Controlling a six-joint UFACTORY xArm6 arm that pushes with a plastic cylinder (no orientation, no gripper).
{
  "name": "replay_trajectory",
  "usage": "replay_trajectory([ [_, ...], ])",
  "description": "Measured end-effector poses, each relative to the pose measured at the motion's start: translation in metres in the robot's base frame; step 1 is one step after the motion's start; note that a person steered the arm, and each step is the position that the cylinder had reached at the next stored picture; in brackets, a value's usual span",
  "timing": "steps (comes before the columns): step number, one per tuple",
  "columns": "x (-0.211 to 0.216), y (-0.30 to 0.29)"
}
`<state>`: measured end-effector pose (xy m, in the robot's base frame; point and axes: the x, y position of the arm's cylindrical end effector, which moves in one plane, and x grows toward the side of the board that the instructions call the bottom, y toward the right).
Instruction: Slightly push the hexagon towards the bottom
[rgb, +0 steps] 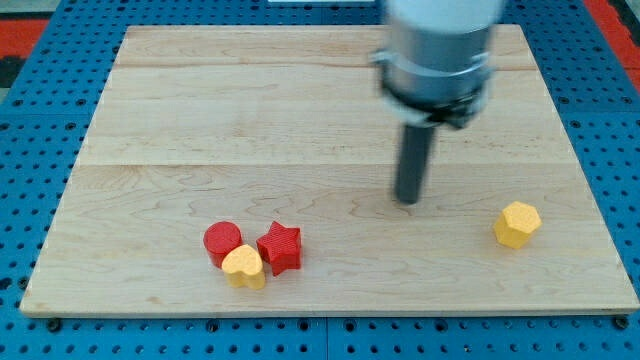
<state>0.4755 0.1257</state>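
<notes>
A yellow hexagon block (517, 223) lies on the wooden board (300, 100) near the view's right edge, low on the board. My tip (408, 200) stands on the board to the left of the hexagon and slightly higher in the view, well apart from it. The dark rod hangs from the grey arm head at the view's top.
A red cylinder (222, 239), a yellow heart-shaped block (244, 266) and a red star (280, 247) sit close together at the view's lower left. A blue pegboard (30, 150) surrounds the board.
</notes>
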Motion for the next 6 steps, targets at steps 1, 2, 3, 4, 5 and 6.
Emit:
replay_trajectory([
  [1,-0.03,0.087],
  [2,0.01,0.129],
  [3,0.042,0.095],
  [4,0.048,0.104],
  [5,0.05,0.112],
  [6,0.078,0.073],
])
